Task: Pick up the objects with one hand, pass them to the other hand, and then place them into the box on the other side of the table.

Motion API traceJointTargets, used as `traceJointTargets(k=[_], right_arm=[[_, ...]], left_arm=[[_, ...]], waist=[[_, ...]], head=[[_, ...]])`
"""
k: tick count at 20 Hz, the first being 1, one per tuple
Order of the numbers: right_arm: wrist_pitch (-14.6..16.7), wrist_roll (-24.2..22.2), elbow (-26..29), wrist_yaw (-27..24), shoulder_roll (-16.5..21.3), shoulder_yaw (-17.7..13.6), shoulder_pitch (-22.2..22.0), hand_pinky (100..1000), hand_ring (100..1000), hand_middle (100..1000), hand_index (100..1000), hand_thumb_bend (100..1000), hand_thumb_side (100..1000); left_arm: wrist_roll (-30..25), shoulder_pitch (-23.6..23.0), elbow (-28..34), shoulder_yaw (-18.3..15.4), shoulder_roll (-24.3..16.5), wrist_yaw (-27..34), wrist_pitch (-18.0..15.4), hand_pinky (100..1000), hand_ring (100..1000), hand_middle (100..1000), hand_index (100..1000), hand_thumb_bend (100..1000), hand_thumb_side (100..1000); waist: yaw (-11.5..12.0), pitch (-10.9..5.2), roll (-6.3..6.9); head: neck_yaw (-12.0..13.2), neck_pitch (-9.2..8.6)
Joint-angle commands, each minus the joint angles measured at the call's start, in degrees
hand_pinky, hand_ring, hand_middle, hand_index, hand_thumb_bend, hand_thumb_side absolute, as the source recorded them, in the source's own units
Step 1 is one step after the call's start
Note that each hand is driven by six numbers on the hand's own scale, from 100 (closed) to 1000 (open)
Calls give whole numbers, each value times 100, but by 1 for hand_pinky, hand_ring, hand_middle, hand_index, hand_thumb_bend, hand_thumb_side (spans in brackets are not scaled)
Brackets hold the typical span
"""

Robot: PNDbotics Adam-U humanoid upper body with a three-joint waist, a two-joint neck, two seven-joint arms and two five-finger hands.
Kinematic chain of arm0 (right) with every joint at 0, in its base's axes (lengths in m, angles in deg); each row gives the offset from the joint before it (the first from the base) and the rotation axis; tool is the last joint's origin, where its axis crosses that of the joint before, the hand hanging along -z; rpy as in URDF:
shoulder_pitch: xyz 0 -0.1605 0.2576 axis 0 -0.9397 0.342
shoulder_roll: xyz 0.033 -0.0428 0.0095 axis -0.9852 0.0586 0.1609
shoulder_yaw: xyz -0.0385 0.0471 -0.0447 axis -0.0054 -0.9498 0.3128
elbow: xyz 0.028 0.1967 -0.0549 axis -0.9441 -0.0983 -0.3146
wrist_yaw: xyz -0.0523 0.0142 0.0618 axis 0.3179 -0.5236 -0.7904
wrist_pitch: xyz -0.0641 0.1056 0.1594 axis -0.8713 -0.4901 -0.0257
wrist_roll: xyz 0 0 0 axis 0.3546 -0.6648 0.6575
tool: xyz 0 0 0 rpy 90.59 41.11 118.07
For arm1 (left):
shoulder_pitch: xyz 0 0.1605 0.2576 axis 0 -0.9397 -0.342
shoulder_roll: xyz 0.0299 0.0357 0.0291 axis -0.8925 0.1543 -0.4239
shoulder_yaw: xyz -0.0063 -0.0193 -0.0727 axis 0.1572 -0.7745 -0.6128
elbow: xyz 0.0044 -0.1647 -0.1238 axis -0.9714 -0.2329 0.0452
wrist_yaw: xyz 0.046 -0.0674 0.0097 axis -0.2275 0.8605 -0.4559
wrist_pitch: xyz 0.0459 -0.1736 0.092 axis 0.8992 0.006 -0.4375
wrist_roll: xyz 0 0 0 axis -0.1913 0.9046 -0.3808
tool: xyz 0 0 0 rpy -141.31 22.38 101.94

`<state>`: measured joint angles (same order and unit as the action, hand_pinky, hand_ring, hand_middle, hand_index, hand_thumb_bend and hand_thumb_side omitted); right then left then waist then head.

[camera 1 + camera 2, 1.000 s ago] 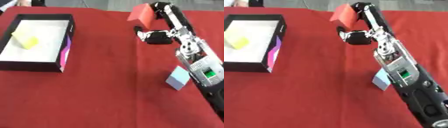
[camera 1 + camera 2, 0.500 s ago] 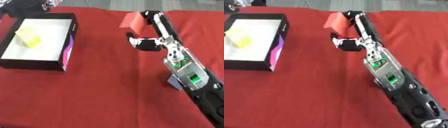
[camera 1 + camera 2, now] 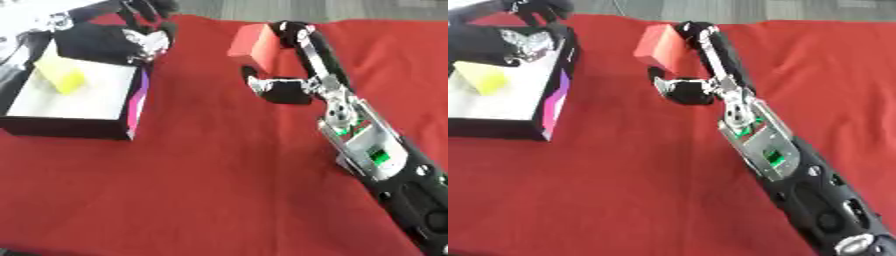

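Left eye view — red block [image 3: 255, 44] pinched in right hand [image 3: 284, 60], left hand [image 3: 144, 37] over box [image 3: 74, 127]

Bright, even overhead light, soft shadows, everything slightly blurred (edges smeared) — white glare at the upper-left corner.

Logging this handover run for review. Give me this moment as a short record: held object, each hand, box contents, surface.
held object: red block, lifted above the table
right hand: right hand curled on the red block, arm reaching in from the lower right
left hand: left hand above the box's far corner, fingers unclear
box: black box, white inside, at left; yellow block in it
surface: red cloth
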<state>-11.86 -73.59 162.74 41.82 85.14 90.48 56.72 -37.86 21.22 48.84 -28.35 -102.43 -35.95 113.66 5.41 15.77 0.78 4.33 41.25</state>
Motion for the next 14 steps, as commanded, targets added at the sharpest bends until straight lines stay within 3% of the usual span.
traceJointTargets(k=[1,6,14], right_arm=[[231,97,-2,-193,-28,60,115,798,628,509,588,100,100],[431,199,-62,-537,-75,203,147,799,631,509,588,100,100],[472,-47,-167,-669,-116,306,150,801,631,507,586,100,100]], left_arm=[[-200,177,-10,70,-10,-177,9,809,826,785,895,100,675],[-198,390,-238,358,204,-401,-5,810,829,777,875,155,623],[-150,562,-556,656,403,-1354,-520,803,845,786,882,409,432]], waist=[[21,-215,95],[38,-223,94],[47,-215,100]], head=[[-10,37],[-19,34],[-16,18]])
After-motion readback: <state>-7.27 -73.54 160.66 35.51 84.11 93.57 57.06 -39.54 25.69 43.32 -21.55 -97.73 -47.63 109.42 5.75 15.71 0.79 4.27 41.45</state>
